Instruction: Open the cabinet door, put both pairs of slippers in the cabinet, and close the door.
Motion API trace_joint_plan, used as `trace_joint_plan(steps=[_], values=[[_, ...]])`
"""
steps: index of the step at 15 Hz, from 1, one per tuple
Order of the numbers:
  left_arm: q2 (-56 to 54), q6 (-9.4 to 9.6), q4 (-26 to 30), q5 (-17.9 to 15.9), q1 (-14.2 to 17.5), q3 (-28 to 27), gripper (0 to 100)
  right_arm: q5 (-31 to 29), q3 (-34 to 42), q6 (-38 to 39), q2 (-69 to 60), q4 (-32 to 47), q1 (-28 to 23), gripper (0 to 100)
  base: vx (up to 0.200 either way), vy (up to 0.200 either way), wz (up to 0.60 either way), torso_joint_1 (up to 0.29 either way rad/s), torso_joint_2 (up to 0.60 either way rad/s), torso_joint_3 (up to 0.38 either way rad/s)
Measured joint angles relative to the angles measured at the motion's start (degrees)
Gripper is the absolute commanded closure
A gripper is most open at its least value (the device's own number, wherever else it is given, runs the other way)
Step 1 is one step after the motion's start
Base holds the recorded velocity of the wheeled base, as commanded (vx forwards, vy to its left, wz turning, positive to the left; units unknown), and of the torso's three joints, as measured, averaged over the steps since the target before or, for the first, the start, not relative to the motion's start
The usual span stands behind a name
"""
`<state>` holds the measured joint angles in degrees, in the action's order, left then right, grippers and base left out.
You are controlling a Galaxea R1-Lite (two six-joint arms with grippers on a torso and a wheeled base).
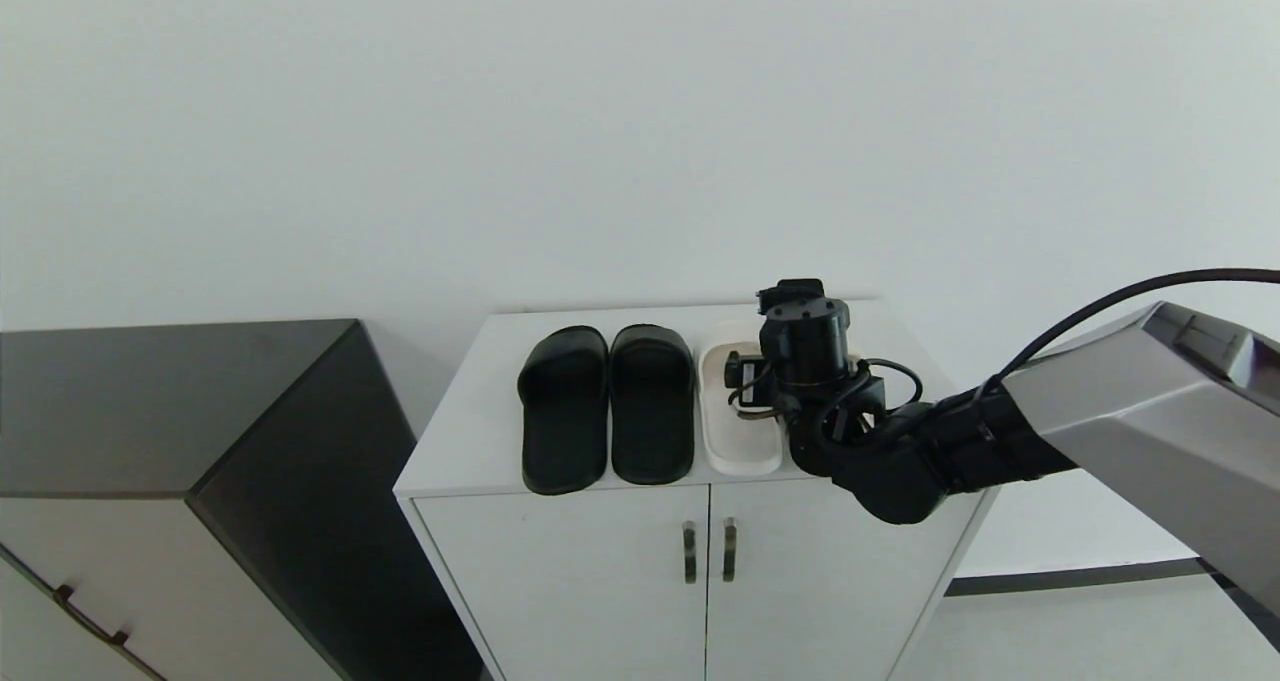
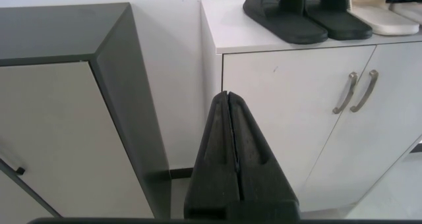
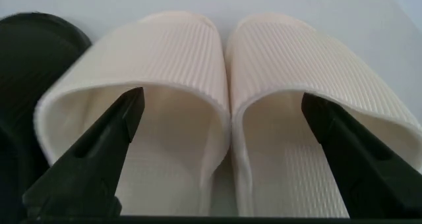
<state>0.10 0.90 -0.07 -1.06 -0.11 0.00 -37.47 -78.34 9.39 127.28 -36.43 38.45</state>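
Cream ribs between black fingers

My right fingers (image 3: 99,158) are matte black against the cream slippers (image 3: 165,72), whose straps carry fine parallel ribbing over a plain, smooth cream inside. The other slippers (image 1: 564,411) are plain solid black. The cabinet (image 1: 560,561) beneath both pairs is flat white with silver-grey handles (image 1: 689,551). The neighbouring unit (image 1: 150,401) has a dark charcoal top and side and a pale greyish front. My left gripper (image 2: 232,138) is black too.
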Motion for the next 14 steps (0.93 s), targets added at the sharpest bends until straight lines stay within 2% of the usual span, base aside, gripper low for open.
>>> trace_joint_plan(steps=[3, 4, 14], values=[[0.00, 0.00, 0.00, 0.00, 0.01, 0.00, 100, 0.20, -2.15, -0.57, 1.94, -0.50, -0.96, 0, 0.000, 0.000, 0.00, 0.000, 0.00, 0.000], [0.00, 0.00, 0.00, 0.00, 0.01, 0.00, 100, 0.15, -2.54, -0.59, 2.29, -0.49, -1.22, 100, 0.000, 0.000, 0.00, 0.000, 0.00, 0.000], [0.00, -0.12, 0.00, 0.00, 0.01, 0.00, 100, 0.48, -0.94, -4.63, -1.76, -0.33, -1.18, 100, 0.000, 0.000, 0.00, 0.000, 0.00, 0.000]])
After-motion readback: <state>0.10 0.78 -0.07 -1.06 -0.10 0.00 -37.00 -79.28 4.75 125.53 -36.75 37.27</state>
